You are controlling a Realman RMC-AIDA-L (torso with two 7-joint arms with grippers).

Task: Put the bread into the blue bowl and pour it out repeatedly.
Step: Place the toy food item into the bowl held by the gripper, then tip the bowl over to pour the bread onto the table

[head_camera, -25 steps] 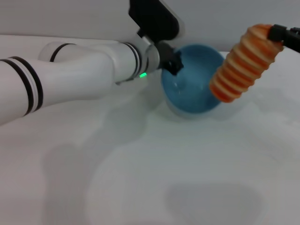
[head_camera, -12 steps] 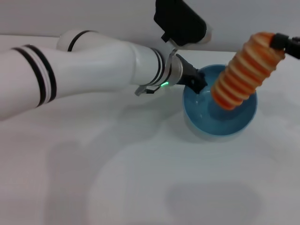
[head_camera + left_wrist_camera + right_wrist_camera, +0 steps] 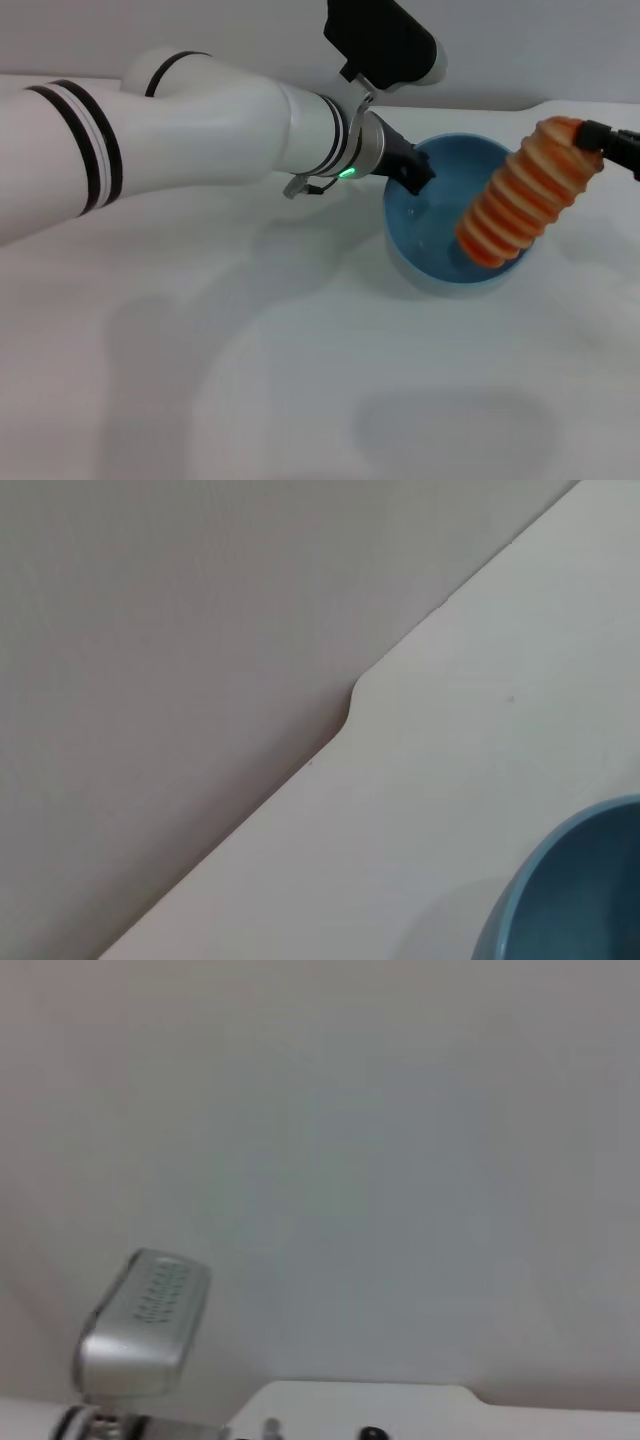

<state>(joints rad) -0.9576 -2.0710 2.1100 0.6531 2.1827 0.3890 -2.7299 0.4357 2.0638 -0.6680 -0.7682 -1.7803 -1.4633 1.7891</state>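
Over blue bowl: my right gripper pinches bread, tilted; my left gripper clamps bowl's rim.

The blue bowl is held just above the table in the upper right of the head view. The left gripper reaches in from the left and meets the bowl's left rim. The bread hangs tilted over the bowl's right side, its lower end inside, perhaps clear of the bottom, its upper end at the right gripper by the right edge.
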